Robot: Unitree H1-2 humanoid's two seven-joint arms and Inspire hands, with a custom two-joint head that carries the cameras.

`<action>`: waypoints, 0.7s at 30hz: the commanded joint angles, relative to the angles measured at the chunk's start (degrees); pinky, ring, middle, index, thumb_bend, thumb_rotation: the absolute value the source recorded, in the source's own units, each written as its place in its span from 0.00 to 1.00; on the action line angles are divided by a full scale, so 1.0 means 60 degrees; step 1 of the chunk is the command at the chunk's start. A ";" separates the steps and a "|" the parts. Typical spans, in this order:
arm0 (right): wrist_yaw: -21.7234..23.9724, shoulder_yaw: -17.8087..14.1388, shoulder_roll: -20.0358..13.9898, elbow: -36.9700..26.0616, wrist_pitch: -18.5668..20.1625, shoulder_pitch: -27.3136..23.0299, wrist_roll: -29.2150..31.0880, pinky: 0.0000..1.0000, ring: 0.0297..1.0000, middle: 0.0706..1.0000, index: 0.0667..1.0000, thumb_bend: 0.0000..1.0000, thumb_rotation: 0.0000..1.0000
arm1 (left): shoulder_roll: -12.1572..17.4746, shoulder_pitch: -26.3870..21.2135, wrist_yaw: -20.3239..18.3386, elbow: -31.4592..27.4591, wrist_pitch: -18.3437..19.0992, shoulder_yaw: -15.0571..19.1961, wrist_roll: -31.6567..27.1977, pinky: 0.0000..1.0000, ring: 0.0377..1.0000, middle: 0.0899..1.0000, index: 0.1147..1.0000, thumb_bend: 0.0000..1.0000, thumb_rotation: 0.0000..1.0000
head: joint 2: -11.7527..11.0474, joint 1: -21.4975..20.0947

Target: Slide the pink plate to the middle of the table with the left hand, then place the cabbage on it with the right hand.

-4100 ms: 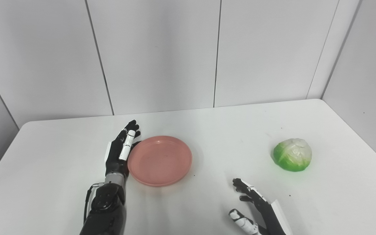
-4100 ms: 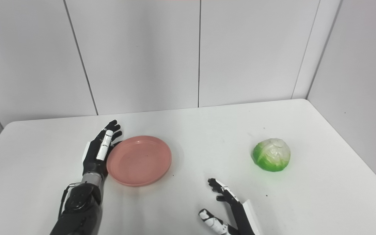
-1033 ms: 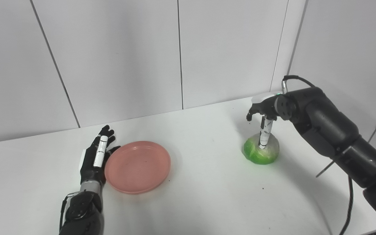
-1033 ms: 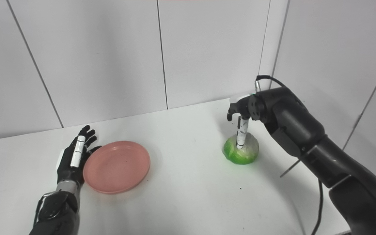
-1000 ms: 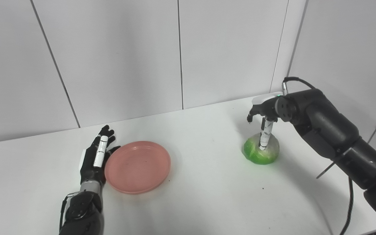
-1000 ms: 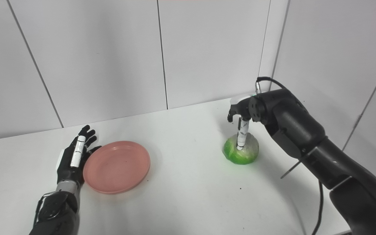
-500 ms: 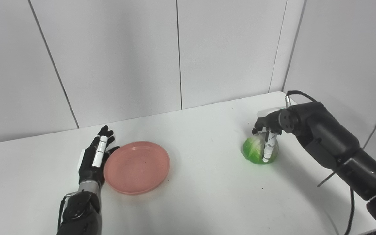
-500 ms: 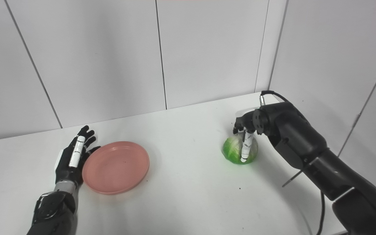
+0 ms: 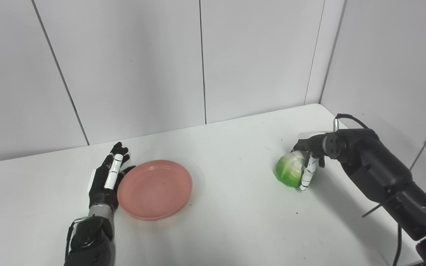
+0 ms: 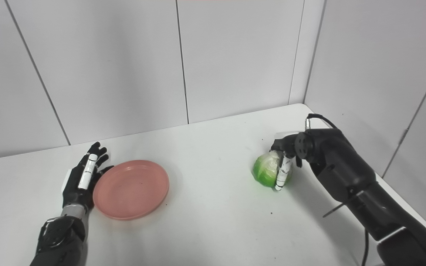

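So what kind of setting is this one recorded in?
Probably a lab or test booth, not a kitchen: a bare white table boxed in by plain grey wall panels, with only a pink plate and what looks like a toy cabbage on it.

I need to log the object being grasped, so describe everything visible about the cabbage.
The cabbage is a small round head, bright green low down and pale whitish on top, with leaf veining and a slightly glossy, artificial look. It sits toward the right side of the white table, well apart from the pink plate. The right hand is on its right side, fingers curled down against it. Whether it has left the table is unclear.
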 commanded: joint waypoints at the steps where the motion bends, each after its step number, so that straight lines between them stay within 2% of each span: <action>1: -0.0403 -0.0030 -0.0251 -0.0027 -0.0236 -0.0150 0.0200 0.81 0.91 0.92 0.82 1.00 0.21 | 0.0001 0.0373 0.0000 0.0256 0.0783 -0.0030 -0.0010 0.70 0.89 0.87 0.87 0.73 0.72 | -0.0011 0.0032; 5: -0.0674 0.0160 -0.0300 -0.0020 -0.0516 -0.0098 0.0434 0.84 0.94 0.93 0.83 1.00 0.22 | -0.0019 0.0386 -0.0025 0.0243 0.0790 -0.0027 -0.0017 0.70 0.89 0.88 0.88 0.73 0.72 | -0.0015 0.0050; 15: -0.1171 0.0234 -0.0300 -0.0295 -0.0634 -0.0065 0.0973 0.79 0.89 0.90 0.83 1.00 0.23 | -0.0026 0.0380 0.0034 0.0322 0.0736 -0.0100 0.0074 0.68 0.89 0.87 0.88 0.72 0.72 | -0.0031 0.0097; 16: -0.1243 0.0188 -0.0290 -0.0325 -0.0636 -0.0040 0.1048 0.78 0.87 0.89 0.82 1.00 0.22 | -0.0031 0.0385 0.0018 0.0321 0.0724 -0.0092 0.0061 0.69 0.88 0.87 0.88 0.71 0.72 | -0.0025 0.0118; 19: -0.1586 0.0142 -0.0323 -0.0361 -0.0865 0.0030 0.1256 0.67 0.73 0.79 0.80 1.00 0.21 | -0.0033 0.0393 0.0063 0.0297 0.0719 -0.0128 0.0115 0.68 0.88 0.87 0.88 0.71 0.72 | -0.0011 0.0134; 20: -0.1754 0.0143 -0.0329 -0.0344 -0.0995 0.0053 0.1290 0.61 0.66 0.72 0.78 0.99 0.20 | -0.0030 0.0389 0.0057 0.0307 0.0718 -0.0125 0.0107 0.68 0.88 0.87 0.88 0.71 0.71 | -0.0006 0.0144; 21: -0.1895 0.0150 -0.0326 -0.0328 -0.1068 0.0066 0.1312 0.60 0.65 0.71 0.78 0.99 0.20 | -0.0030 0.0397 0.0053 0.0286 0.0731 -0.0123 0.0100 0.68 0.88 0.87 0.88 0.71 0.71 | -0.0002 0.0146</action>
